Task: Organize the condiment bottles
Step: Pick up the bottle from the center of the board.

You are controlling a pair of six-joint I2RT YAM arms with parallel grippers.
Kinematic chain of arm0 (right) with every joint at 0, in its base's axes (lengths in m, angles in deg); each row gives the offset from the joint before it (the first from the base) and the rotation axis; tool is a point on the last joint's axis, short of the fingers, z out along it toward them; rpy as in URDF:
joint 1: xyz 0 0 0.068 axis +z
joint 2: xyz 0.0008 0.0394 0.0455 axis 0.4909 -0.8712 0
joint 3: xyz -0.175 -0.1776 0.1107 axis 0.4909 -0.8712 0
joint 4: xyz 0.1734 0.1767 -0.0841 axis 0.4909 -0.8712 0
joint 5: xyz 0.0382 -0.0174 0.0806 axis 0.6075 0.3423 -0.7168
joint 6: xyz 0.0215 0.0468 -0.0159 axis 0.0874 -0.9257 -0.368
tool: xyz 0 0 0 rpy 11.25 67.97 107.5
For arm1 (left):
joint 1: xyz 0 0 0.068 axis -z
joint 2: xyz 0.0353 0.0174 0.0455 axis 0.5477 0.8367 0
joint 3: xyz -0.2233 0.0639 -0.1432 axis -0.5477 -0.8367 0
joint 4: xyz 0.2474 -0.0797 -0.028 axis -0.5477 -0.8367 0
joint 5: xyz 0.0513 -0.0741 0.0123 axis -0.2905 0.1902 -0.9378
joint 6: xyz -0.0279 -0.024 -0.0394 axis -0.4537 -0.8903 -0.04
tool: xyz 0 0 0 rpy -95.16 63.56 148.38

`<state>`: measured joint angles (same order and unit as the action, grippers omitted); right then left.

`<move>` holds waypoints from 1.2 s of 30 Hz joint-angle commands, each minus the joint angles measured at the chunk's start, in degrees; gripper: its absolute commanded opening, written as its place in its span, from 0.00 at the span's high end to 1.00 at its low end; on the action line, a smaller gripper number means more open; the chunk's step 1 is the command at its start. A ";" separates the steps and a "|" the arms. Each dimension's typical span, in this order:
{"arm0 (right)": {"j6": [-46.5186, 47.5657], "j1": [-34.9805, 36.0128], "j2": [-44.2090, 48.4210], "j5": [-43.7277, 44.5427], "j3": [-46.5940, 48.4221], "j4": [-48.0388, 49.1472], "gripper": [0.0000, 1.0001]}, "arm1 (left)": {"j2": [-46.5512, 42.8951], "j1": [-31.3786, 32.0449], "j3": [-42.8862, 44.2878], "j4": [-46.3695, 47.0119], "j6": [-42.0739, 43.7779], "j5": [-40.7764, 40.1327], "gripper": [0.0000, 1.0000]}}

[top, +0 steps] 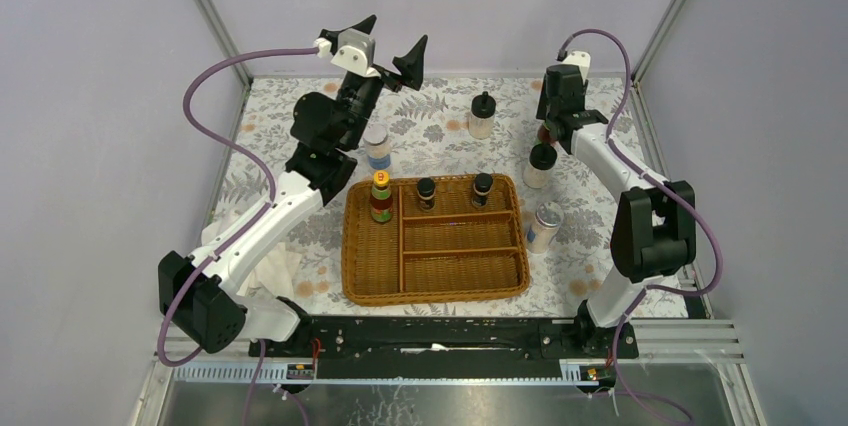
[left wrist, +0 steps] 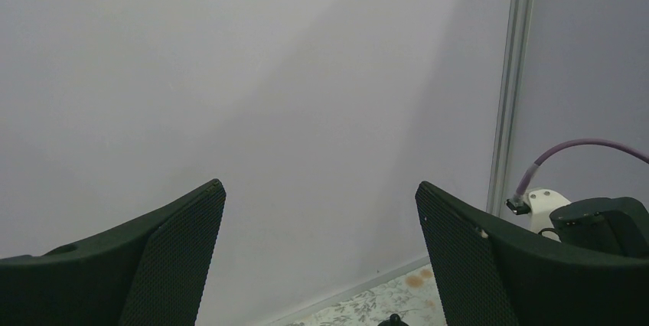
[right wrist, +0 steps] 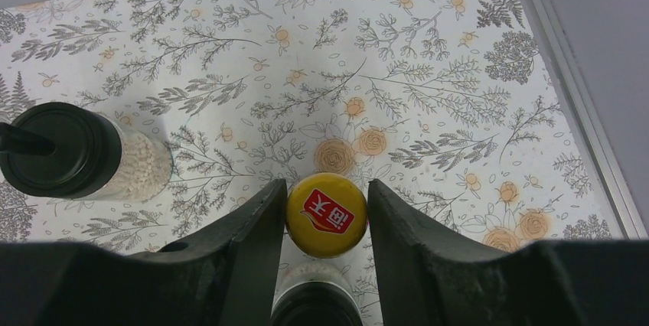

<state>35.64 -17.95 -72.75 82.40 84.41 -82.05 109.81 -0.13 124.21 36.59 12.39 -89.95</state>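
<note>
At the far right of the floral-patterned worktop (right wrist: 428,73), a small bottle with a yellow cap bearing a red label (right wrist: 325,213) stands upright between the black fingers of the right claw (right wrist: 325,192). The claw grips the cap, a finger touching each side. Near it stand two cream jars with black knobbed lids, the nearer cream jar (top: 540,164) close by and the farther cream jar (top: 482,116) off to the left.

A brown woven wicker basket with dividers (top: 436,296) sits mid-worktop. Its left compartment holds a second yellow-capped red-green bottle (top: 381,196). Its far compartment holds one dark black-capped jar (top: 426,193) and a matching dark jar (top: 482,189), standing apart. One silver-lidded blue-white shaker (top: 545,226) stands just right of the basket, and the other silver-lidded shaker (top: 376,146) stands just beyond its far left corner.

The left claw (top: 398,31) hangs high over the far left of the worktop, its jaws spread wide, gripping nothing.
</note>
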 commanded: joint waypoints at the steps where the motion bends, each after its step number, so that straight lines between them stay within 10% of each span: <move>1: -0.51 -0.42 -0.72 -1.11 1.70 1.90 0.52 | -0.99 0.27 -0.85 2.50 1.51 -0.02 0.01; 8: -0.44 -0.89 -0.77 -1.63 1.34 2.42 0.63 | -1.17 0.25 -1.10 2.65 1.50 -0.02 0.01; 15: -0.36 -1.07 0.09 -1.48 1.27 2.17 1.00 | -1.64 0.32 -1.33 2.71 1.19 0.07 0.01; 36: 2.34 -1.11 1.62 -3.42 8.25 -0.29 1.00 | -5.01 0.30 -4.09 5.74 0.35 -2.57 0.01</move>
<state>36.23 -18.68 -73.38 79.39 87.23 -86.03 106.79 -0.13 121.66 37.77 12.55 -90.52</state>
